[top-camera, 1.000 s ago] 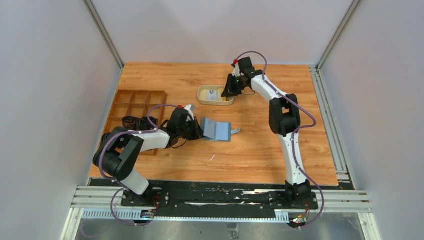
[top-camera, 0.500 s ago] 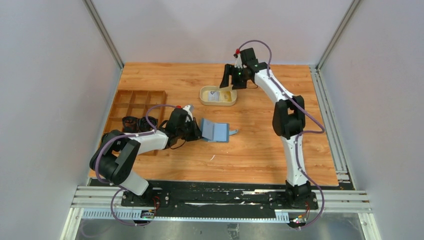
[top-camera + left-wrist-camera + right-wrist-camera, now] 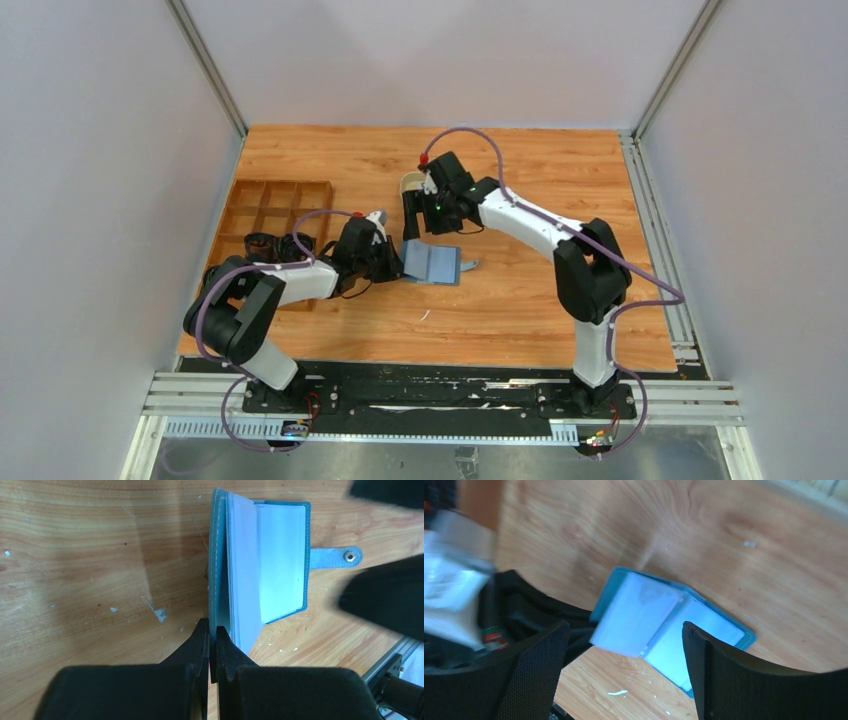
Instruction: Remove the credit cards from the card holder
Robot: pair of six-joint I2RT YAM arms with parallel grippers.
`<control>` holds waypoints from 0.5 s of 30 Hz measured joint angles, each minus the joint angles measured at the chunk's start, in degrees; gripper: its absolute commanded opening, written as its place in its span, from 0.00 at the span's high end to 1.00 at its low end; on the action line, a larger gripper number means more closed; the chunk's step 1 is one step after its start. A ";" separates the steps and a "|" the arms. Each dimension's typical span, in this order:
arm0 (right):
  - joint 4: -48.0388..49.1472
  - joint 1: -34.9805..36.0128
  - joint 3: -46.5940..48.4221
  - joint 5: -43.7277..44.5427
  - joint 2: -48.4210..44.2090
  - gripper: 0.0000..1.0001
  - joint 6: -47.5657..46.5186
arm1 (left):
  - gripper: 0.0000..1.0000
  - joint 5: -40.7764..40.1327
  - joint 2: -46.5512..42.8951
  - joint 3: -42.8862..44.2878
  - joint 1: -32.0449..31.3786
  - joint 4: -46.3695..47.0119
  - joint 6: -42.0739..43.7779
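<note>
The teal-blue card holder [image 3: 434, 262] lies open on the wooden table. Its snap tab [image 3: 345, 556] points right. My left gripper [image 3: 213, 639] is shut on the edge of the holder's raised left cover, and pale blue pocket leaves [image 3: 243, 575] stand up beside it. My right gripper [image 3: 624, 626] hangs open just above the holder [image 3: 711, 630], with one finger on each side of it and nothing between them. In the top view, this gripper [image 3: 412, 218] is at the holder's far edge. I cannot make out any credit cards; the pale pockets hide their contents.
The right arm hides most of the oval beige tray [image 3: 408, 183] behind the holder. A brown wooden compartment box [image 3: 272, 205] sits at the left, and the left arm lies over its near corner. Small white scraps [image 3: 160, 613] dot the table.
My right gripper opened over the tray. It then swung near-left, away from the tray, to hang over the open card holder. The left gripper kept its hold on the cover.
</note>
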 measured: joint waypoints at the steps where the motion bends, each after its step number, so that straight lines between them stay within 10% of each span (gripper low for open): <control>1: -0.02 0.59 -1.03 0.24 1.22 0.13 0.50 | 1.00 0.07 0.42 0.00 0.00 0.42 -0.13; 15: 2.62 4.26 -5.16 2.38 5.57 0.13 3.61 | 1.00 0.28 1.22 -0.37 0.00 2.27 -0.81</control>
